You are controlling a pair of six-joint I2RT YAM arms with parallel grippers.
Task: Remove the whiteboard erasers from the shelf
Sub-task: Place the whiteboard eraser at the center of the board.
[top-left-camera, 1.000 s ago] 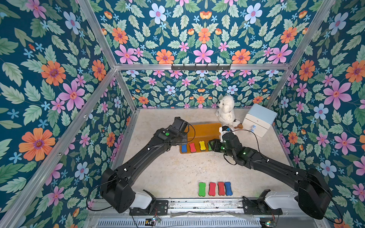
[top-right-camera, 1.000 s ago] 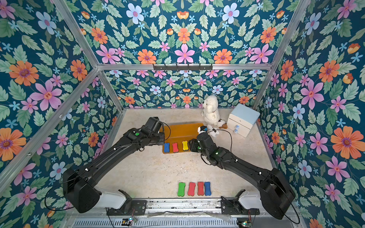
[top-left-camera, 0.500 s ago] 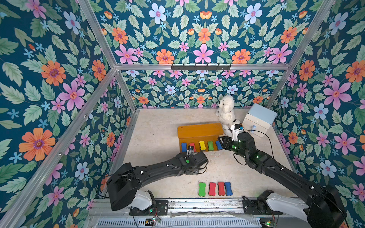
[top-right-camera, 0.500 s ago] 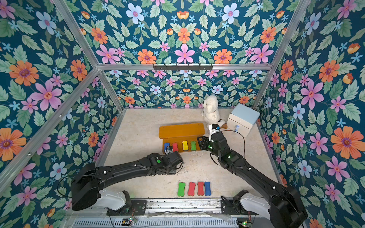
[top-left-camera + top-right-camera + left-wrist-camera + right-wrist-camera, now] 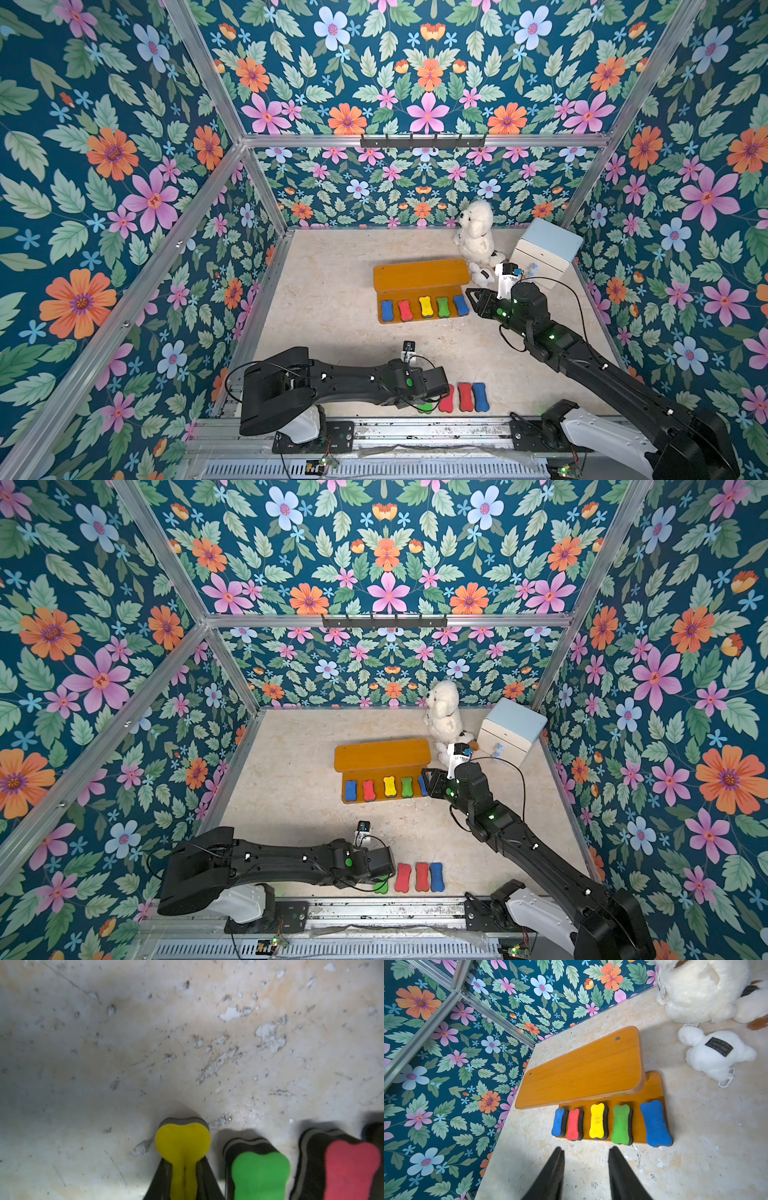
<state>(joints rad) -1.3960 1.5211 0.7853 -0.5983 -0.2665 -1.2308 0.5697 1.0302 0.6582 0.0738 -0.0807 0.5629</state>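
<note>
Your left arm is no longer reaching over the shelf (image 5: pixel 419 274). It is now lying low along the front of the surface (image 5: pixel 332 324), and your right arm is sitting drawn back off the lower tier.

Nearest you, the left claw (image 5: pixel 184 1169) is clenching the yellow eraser (image 5: pixel 182 1142) by its narrow waist, foam up and felt down. It is hanging just beside the green eraser (image 5: pixel 259 1172), which is heading the front row next to a red eraser (image 5: pixel 351 1167).

You are setting this one down, by my reading. I cannot tell whether the felt is touching yet, so keep easing down until it is sitting flat. Keep it parallel to the green one, with room for the fingers to spread without nudging it. Then let go and lift straight up.

Farther out, the right claw (image 5: pixel 585 1149) is standing released and empty, jaws partly apart, just short of the shelf's front edge. Five erasers are waiting in a row on the lower tier, and the blue end eraser (image 5: pixel 655 1122) is lying closest to that arm. The upper tier is carrying none.

Beyond the shelf, the plush dog (image 5: pixel 478 237) and the drawer box (image 5: pixel 548 253) are sitting against the back wall. Steer clear of both.
</note>
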